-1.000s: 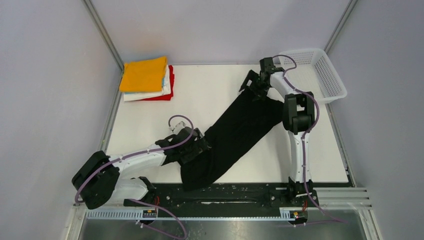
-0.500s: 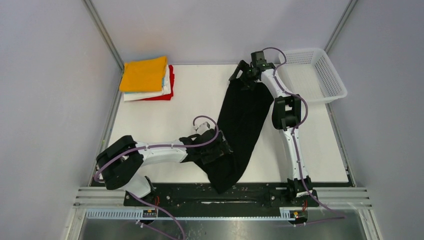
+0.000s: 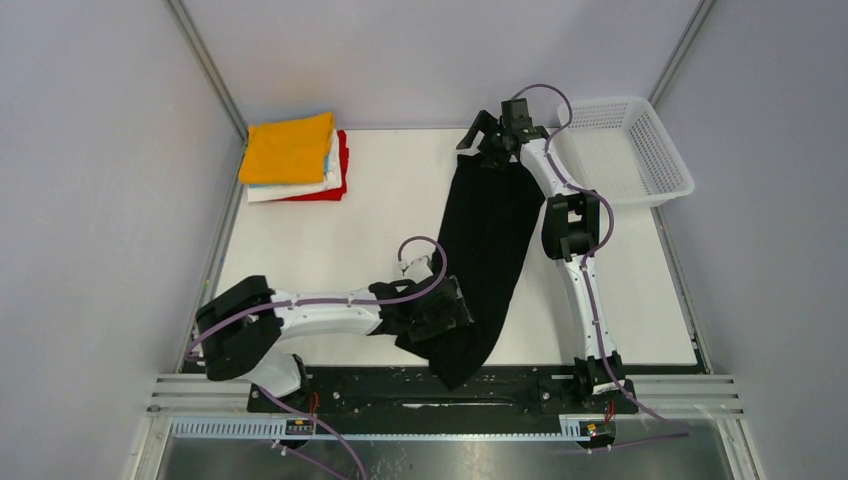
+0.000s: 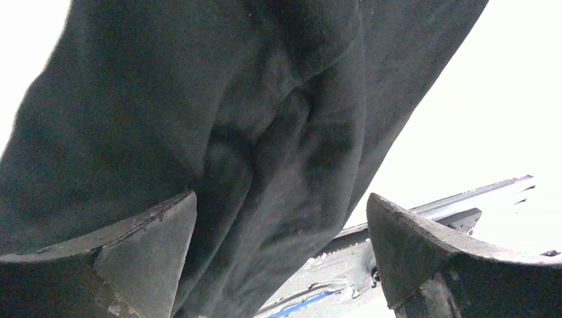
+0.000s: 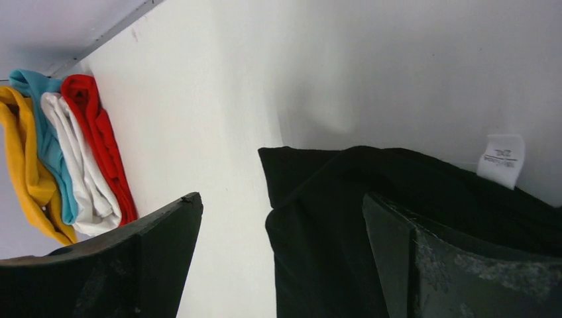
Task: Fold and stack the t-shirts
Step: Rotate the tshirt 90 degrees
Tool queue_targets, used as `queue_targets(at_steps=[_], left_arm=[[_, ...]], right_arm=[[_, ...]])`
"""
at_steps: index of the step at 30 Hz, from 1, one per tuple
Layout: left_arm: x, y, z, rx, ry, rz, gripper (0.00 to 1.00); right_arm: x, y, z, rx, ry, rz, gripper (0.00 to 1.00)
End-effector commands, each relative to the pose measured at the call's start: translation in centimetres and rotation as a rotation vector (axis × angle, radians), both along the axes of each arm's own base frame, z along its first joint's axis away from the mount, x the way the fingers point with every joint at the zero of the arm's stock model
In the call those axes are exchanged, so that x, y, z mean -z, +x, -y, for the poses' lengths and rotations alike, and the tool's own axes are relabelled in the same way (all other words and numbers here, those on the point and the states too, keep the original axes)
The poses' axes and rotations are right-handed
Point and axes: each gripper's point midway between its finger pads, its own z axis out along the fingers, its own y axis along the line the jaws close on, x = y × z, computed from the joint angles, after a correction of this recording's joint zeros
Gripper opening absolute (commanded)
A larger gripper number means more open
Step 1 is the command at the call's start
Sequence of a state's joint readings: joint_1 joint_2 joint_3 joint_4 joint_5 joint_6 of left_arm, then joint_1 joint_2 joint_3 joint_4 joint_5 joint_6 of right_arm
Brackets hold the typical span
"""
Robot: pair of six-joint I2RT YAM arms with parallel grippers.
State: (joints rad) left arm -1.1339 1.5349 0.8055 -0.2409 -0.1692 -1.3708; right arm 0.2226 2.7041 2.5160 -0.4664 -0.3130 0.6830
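The black t-shirt [image 3: 488, 240] lay as a long narrow band on the white table [image 3: 330, 240], running from the far edge down to the dark rail [image 3: 540, 385] at the near edge. The right gripper [image 3: 492, 140] sat at its far end, jaws spread wide and released, beside a white label [image 5: 502, 159]. The left gripper [image 3: 445, 312] was over the near part, jaws likewise released. 4 folded t-shirts [image 3: 292, 150] were stacked in the far left corner, orange-yellow on top. A white basket [image 3: 650, 150] stood at the far right.
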Motion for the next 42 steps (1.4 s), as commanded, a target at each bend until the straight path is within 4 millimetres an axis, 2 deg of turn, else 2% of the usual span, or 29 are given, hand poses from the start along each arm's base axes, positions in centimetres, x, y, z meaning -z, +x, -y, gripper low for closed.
queue_targets(at_steps=[1, 3, 7, 9, 12, 17, 21, 26, 31, 33, 35, 36, 42], left_arm=[[-4.2, 1.0, -2.5, -0.068, 0.029, 0.124, 0.99], [-5.4, 1.5, -4.9, -0.104, 0.084, 0.171, 0.99], [-6.3, 2.3, -9.1, -0.163, 0.157, 0.246, 0.99], [-6.1, 3.0, -11.1, -0.194, 0.178, 0.262, 0.99], [-5.9, 4.2, -13.3, -0.224, 0.179, 0.263, 0.99], [-5.6, 6.0, -16.2, -0.272, 0.179, 0.268, 0.99], [-5.6, 7.0, -18.5, -0.332, 0.211, 0.288, 0.99], [-5.5, 7.9, -19.9, -0.356, 0.225, 0.297, 0.99], [-5.1, 8.4, -20.6, -0.37, 0.243, 0.286, 0.99], [-4.8, 8.5, -20.6, -0.37, 0.243, 0.275, 0.99], [-4.2, 8.4, -20.3, -0.358, 0.235, 0.256, 0.99], [-3.9, 8.3, -20.1, -0.349, 0.229, 0.242, 0.99], [-2.2, 7.5, -16.7, -0.206, 0.128, 0.168, 0.99]], right_arm=[[-8.5, -0.7, 0.4, -0.056, -0.087, 0.155, 0.99], [-9.4, -2.2, 2.0, -0.058, -0.177, 0.14, 0.99], [-7.0, -6.8, 6.7, -0.014, -0.405, 0.006, 0.99], [-5.7, -8.7, 8.4, 0.002, -0.48, -0.055, 0.99], [-3.4, -10.7, 8.8, -0.022, -0.503, -0.141, 0.99], [-0.9, -11.6, 8.7, -0.053, -0.502, -0.234, 1.0], [0.7, -12.4, 7.6, -0.081, -0.447, -0.296, 0.99], [1.6, -11.5, 5.5, -0.108, -0.35, -0.324, 1.0], [1.9, -10.3, 0.9, -0.22, -0.231, -0.289, 0.99], [1.9, -9.3, -1.1, -0.263, -0.187, -0.229, 0.99], [2.2, -8.4, -2.7, -0.265, -0.137, -0.196, 0.92], [2.0, -7.6, -3.0, -0.256, -0.127, -0.168, 0.98], [-2.0, -3.7, -4.8, -0.258, -0.066, 0.042, 0.99]])
